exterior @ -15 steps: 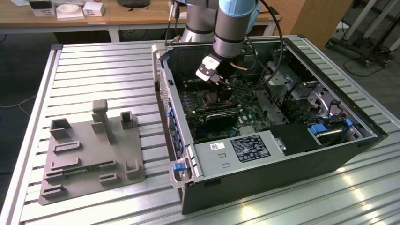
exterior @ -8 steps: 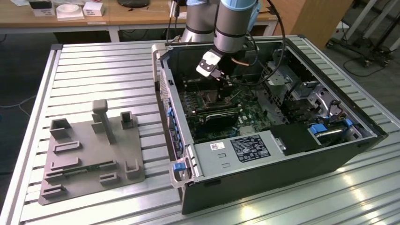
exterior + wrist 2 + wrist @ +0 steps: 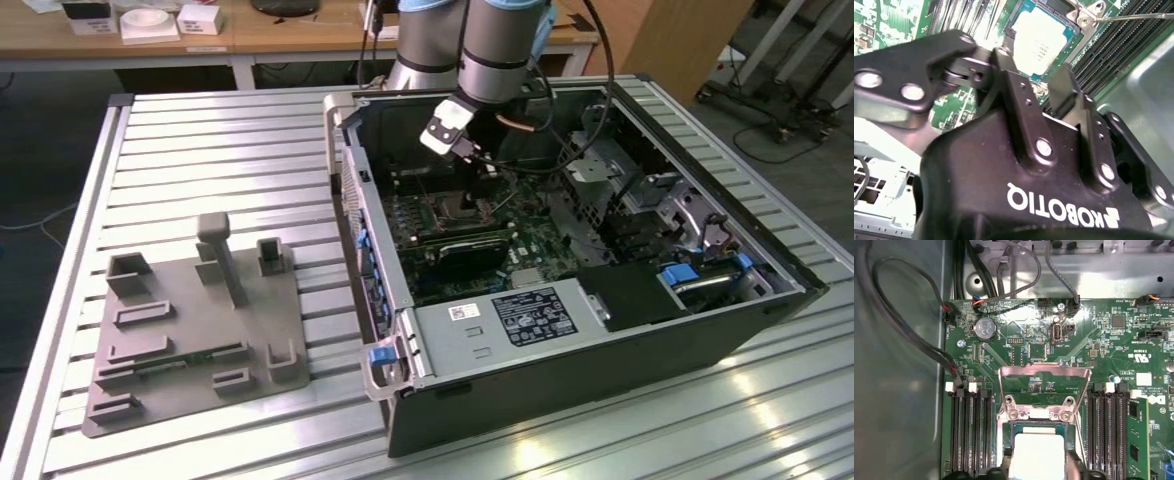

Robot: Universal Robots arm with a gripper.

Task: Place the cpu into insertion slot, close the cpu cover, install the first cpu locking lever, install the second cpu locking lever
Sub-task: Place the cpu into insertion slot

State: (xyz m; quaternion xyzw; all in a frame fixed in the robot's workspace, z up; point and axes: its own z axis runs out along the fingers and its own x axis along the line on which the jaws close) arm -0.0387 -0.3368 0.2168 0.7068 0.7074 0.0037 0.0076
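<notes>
Silvery cpu (image 3: pixel 1039 40) was seen in the insertion slot (image 3: pixel 1040 426), cpu cover (image 3: pixel 1044 371) up, gripper (image 3: pixel 1034 61) open and empty — it could be knocked crooked if bumped by the gripper.

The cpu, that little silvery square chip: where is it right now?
In the first wrist view the cpu lies in the insertion slot, between the black memory slots, with the cpu cover open beside it.
</notes>
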